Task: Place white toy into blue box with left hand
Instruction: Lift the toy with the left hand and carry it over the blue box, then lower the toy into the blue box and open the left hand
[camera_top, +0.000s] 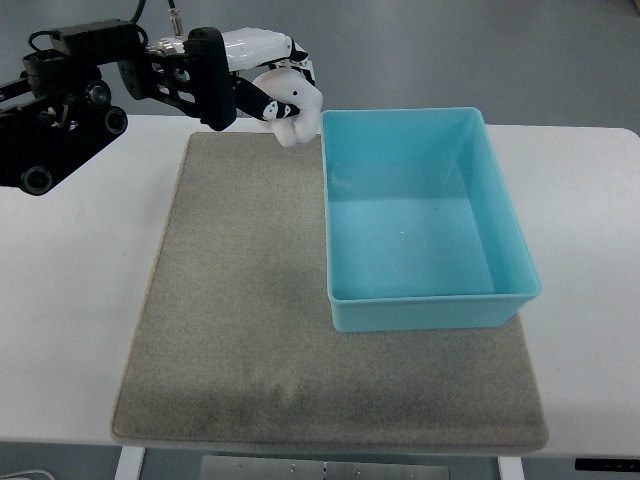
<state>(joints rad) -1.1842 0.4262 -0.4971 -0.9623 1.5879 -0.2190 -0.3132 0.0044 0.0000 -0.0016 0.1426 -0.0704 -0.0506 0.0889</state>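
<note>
Grey mat (250, 330) found bare at near edge. At far edge, left hand (262, 82) noted, fingers clamped on white toy (297, 118), just beside empty blue box (500, 215). Carry step judged underway; needed next: over rim, then release.

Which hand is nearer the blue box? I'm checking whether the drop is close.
Left. The left hand, holding the white toy, is just outside the blue box's far left corner. The right hand is out of view.

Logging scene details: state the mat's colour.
The mat is grey-beige, plain and unpatterned; the top view shows it best.
</note>
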